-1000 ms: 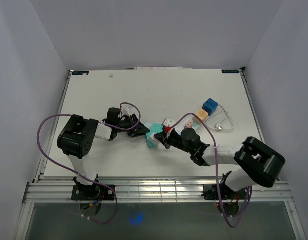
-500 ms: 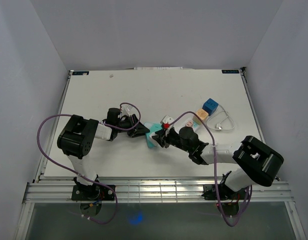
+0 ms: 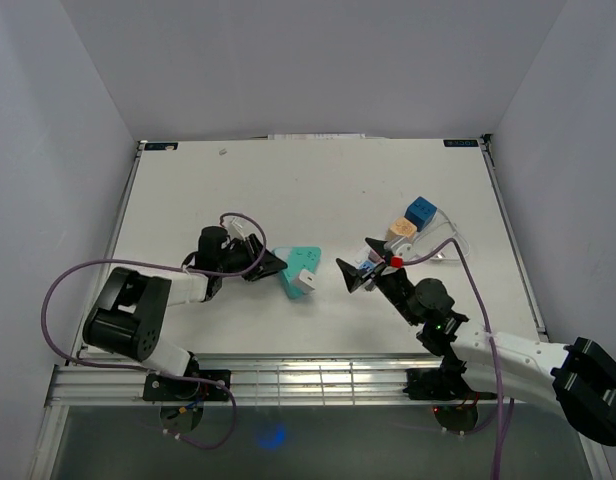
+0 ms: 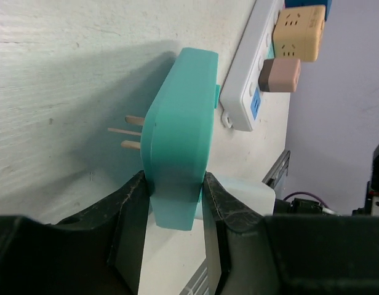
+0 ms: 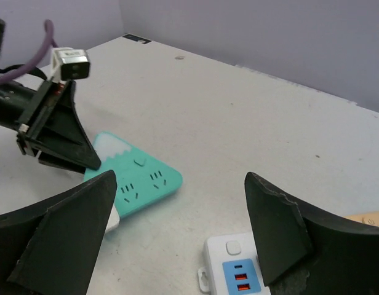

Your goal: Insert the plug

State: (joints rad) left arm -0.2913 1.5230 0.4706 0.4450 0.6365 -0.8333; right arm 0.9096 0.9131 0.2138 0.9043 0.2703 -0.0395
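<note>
The right claw (image 5: 180,178) hangs over the tabletop (image 3: 188,190) with its fingers (image 5: 72,227) spread wide and nothing between them. To its left, the left claw (image 3: 276,264) is clamped on the teal plug (image 4: 180,141), one finger (image 4: 131,209) pressed to each flat side at its narrow end. The plug lies low by the middle of the tabletop with its socket face up. Its three metal prongs (image 4: 129,132) point down at the surface, though whether they touch it cannot be told. A small white block (image 3: 306,285) sits against the plug's near corner.

Farther back and to the right lies the white power strip (image 4: 251,80), well apart from the plug. From above, the right claw stands between the two and hides part of the strip. A brownish cube (image 4: 279,75) and a tan cube (image 4: 298,32) sit on the strip. A blue cube (image 3: 420,212) is just beyond them, and a white cable (image 3: 450,243) loops beside it.
</note>
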